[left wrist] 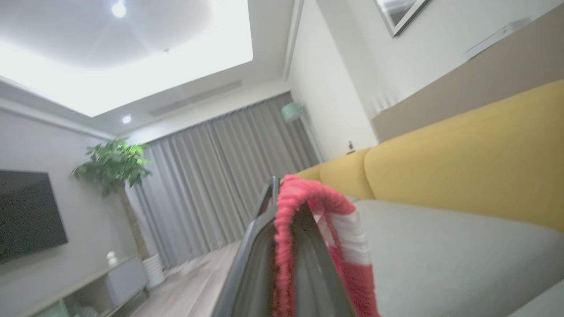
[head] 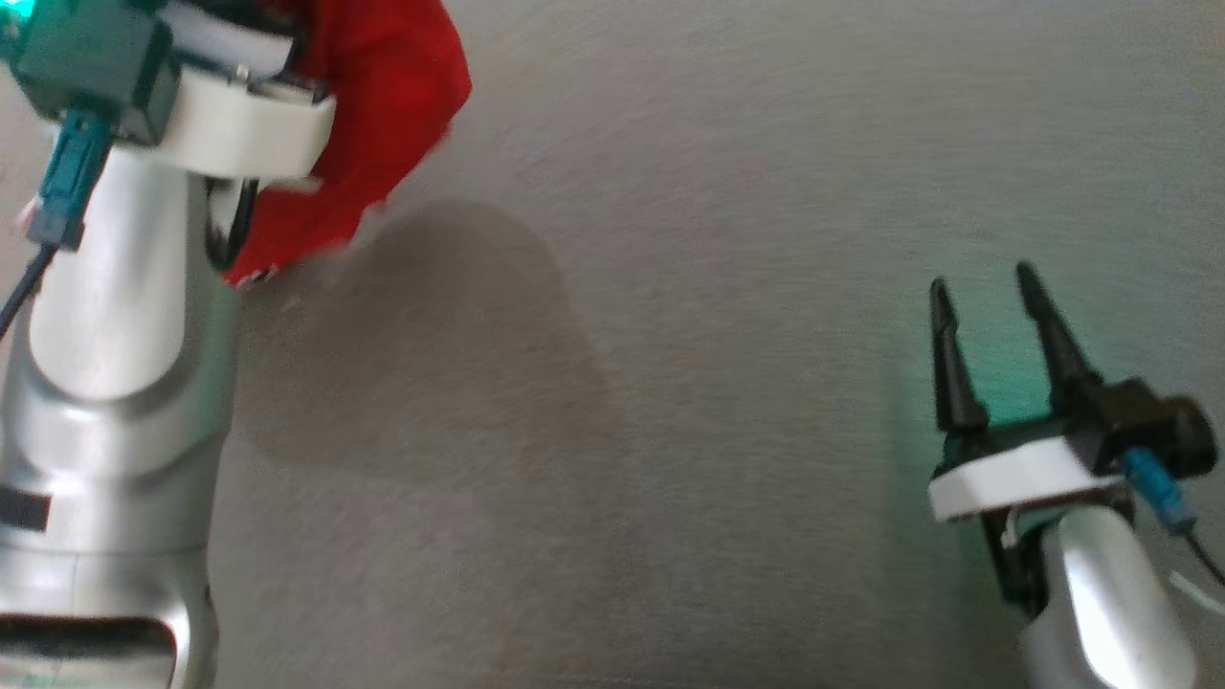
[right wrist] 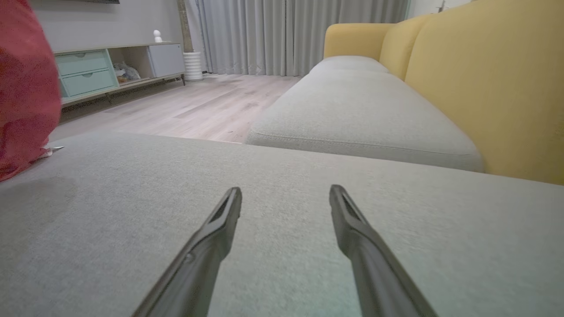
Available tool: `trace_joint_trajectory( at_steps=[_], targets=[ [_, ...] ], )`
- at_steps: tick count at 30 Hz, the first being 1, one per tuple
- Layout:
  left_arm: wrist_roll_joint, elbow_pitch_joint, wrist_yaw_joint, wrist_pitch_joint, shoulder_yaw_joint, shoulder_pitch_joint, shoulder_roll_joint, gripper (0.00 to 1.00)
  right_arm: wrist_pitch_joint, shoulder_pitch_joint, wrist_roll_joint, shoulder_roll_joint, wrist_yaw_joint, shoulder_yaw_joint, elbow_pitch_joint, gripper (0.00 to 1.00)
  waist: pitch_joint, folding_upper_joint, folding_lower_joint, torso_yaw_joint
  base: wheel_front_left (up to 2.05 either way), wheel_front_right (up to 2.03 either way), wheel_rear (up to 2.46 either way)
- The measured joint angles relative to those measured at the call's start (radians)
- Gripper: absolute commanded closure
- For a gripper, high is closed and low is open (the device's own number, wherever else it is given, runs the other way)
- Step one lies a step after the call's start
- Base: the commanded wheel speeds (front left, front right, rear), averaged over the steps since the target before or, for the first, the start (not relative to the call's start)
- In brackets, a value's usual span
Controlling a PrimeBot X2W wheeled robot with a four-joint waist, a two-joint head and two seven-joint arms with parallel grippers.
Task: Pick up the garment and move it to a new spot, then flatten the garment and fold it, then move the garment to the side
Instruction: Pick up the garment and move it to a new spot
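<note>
Left wrist view, garment (left wrist: 285, 229) pinched between jaws

You've got the grey seat cushion (right wrist: 132, 220) out front, yellow sofa back (right wrist: 484, 88) alongside, curtains (right wrist: 286, 35) and a potted plant (left wrist: 112, 163) beyond.

Silver forearms (head: 105, 316), white collars (head: 1014, 478), tapered black fingers (head: 1048, 330), blue plugs (head: 1153, 488)

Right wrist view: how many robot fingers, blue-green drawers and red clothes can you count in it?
Right gripper fingers: 2
Teal drawers: 2
Red garment: 1
Total: 5
</note>
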Motion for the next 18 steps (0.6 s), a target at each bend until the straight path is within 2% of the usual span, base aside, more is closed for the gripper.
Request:
trace_joint_trajectory(
  at_steps=[9,14,18],
  targets=[
    [-0.018,-0.015,-0.018,0.000,-0.136,-0.158,0.001,1.00,0.001,0.094,0.114,0.012,0.000,0.057,0.013,0.00,-0.120,0.0000,-0.0001,-0.239,0.00,0.00,0.00],
    [-0.084,0.034,-0.019,0.000,-0.206,-0.201,0.000,1.00,0.001,0.100,0.142,0.015,0.000,0.075,0.005,0.00,-0.162,0.0000,-0.0001,-0.369,0.00,0.00,0.00],
    [-0.153,0.073,-0.026,0.000,-0.327,-0.179,0.023,1.00,0.001,0.113,0.162,0.015,0.000,0.078,-0.008,0.00,-0.174,0.0000,-0.0001,-0.451,0.00,0.00,0.00]
  ],
)
